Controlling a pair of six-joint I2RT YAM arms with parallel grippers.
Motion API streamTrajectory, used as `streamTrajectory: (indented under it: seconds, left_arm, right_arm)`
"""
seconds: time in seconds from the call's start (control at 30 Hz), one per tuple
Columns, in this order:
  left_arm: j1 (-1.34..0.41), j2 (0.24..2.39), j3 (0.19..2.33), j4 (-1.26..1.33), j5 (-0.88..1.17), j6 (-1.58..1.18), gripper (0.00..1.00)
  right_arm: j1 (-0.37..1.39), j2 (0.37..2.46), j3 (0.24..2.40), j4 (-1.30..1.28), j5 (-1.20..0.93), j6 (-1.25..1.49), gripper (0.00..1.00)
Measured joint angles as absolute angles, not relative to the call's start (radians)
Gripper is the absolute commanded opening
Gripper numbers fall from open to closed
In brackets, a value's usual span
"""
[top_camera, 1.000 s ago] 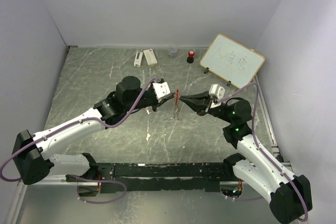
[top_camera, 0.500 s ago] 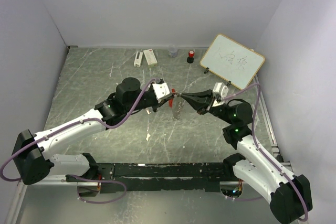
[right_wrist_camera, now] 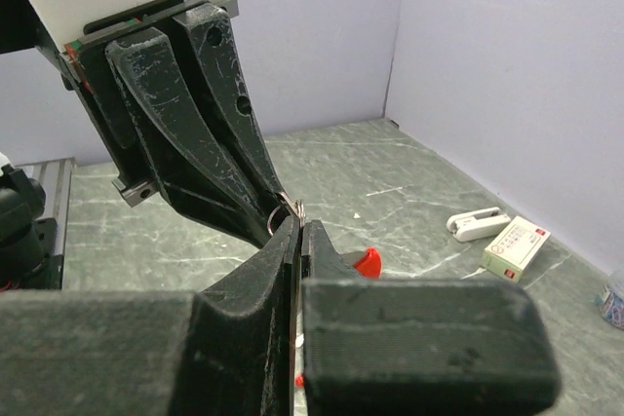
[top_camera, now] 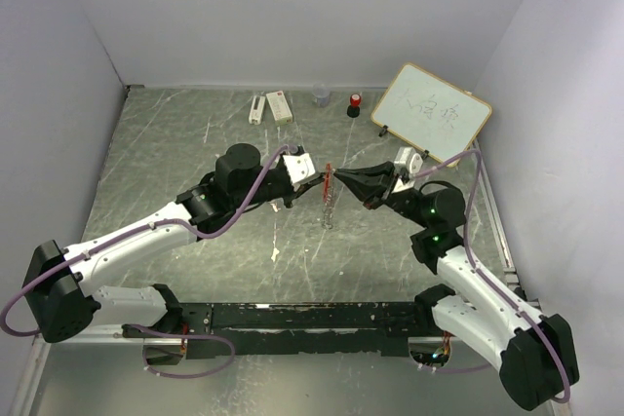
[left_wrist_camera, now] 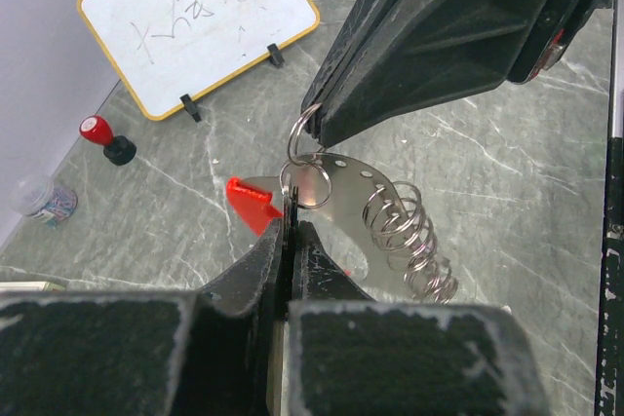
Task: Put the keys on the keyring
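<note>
Thin silver keyring (left_wrist_camera: 343,190), with a curved grey plate and red fob, hangs above the marbled bench (left_wrist_camera: 507,172) between both arms. The left hand (left_wrist_camera: 291,229) is pinched closed on its ring. The right hand (left_wrist_camera: 320,133) is also closed, clamping a smaller silver loop (left_wrist_camera: 293,133) that touches it. The keys are hard to make out.

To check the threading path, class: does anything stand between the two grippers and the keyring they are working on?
Nothing visible does. The left gripper is shut on the keyring, the right gripper on a small ring beside it, tip to tip.
</note>
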State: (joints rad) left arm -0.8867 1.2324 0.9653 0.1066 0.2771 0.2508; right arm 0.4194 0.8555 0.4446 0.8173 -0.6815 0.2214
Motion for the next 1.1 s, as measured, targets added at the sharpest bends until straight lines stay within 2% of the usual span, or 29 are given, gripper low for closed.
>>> streamTrajectory:
  seconds: [0.57,0.6,0.63,0.67,0.7,1.1]
  left_arm:
    - [-0.887,1.254,0.992,0.105,0.277,0.259,0.07]
    - [-0.887,1.255,0.999,0.104,0.276,0.262,0.07]
    - [-0.887,1.255,1.004,0.104,0.276,0.263,0.07]
    - [-0.887,1.255,1.010,0.104,0.276,0.264,0.07]
    - [-0.887,1.255,1.016,0.100,0.274,0.265,0.07]
    - [-0.886,1.269,1.075,0.054,0.259,0.282,0.07]
  right_arm:
    - [0.419,0.871,0.445,0.789,-0.684,0.224,0.00]
    - [0.419,0.871,0.445,0.786,-0.684,0.224,0.07]
    - [0.419,0.870,0.445,0.783,-0.684,0.223,0.32]
    - [0.420,0.870,0.445,0.779,-0.683,0.224,0.85]
    - [0.420,0.870,0.445,0.775,-0.683,0.223,0.98]
    - [0.421,0.742,0.435,0.684,-0.553,0.181,1.00]
